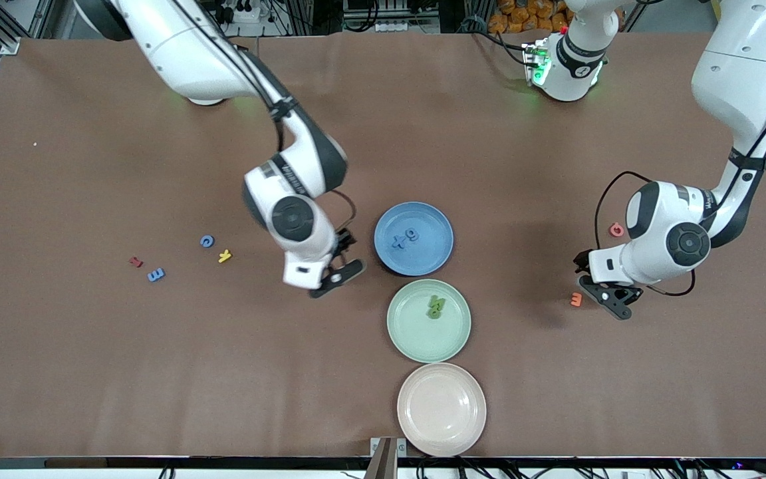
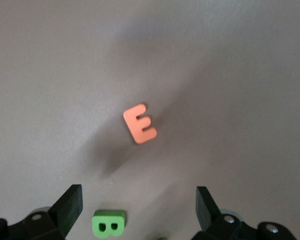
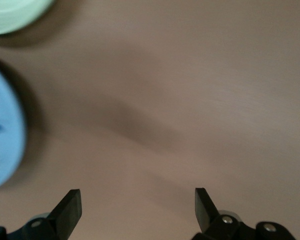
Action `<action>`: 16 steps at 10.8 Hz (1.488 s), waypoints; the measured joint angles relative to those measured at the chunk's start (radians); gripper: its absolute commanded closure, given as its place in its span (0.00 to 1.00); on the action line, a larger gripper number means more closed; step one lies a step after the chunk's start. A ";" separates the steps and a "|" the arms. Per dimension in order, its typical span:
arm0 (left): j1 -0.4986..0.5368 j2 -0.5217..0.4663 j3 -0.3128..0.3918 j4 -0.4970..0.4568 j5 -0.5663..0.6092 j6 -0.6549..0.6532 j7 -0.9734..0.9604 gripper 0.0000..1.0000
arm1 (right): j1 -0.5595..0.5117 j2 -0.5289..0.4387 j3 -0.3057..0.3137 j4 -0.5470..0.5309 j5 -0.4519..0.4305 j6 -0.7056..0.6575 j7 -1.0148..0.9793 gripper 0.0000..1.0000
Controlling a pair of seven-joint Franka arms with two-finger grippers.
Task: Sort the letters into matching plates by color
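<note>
So, right gripper (image 1: 335,274) wide open, empty, angled down beside the blue plate (image 1: 383,256), left gripper (image 1: 612,299) also wide, hovering over an orange E (image 2: 140,123).

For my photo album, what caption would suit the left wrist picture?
Open left gripper hovering over the brown table, with an orange E and a green B below.

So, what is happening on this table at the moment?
Two arms sort small letters by color. The blue plate holds two blue pieces, the green plate holds green ones. The right gripper, open and empty, is over the table beside the blue plate. The left gripper, also open, is over a green B near an orange E. Two blue letters remain on the table.
</note>
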State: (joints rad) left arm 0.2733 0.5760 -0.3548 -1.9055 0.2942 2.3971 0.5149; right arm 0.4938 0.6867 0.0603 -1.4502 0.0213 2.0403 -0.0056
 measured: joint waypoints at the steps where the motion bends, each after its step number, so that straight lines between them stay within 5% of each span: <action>1: 0.012 -0.009 0.000 -0.026 0.030 0.029 0.000 0.00 | -0.041 -0.031 -0.018 -0.032 0.000 -0.006 -0.017 0.00; 4: 0.057 -0.012 0.001 -0.071 0.089 0.103 0.010 0.00 | -0.132 -0.117 -0.080 -0.121 0.000 -0.033 -0.002 0.00; 9: 0.096 -0.012 0.001 -0.092 0.089 0.135 0.047 0.00 | -0.294 -0.259 -0.099 -0.291 0.000 -0.033 0.153 0.00; 16: 0.105 -0.010 0.010 -0.140 0.096 0.222 0.059 0.06 | -0.375 -0.370 -0.098 -0.601 0.008 0.266 0.490 0.00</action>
State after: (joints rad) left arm 0.3783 0.5658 -0.3443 -2.0459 0.3897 2.6187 0.5735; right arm 0.1190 0.3171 -0.0376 -2.0514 0.0291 2.3067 0.4843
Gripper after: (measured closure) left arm 0.026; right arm 0.000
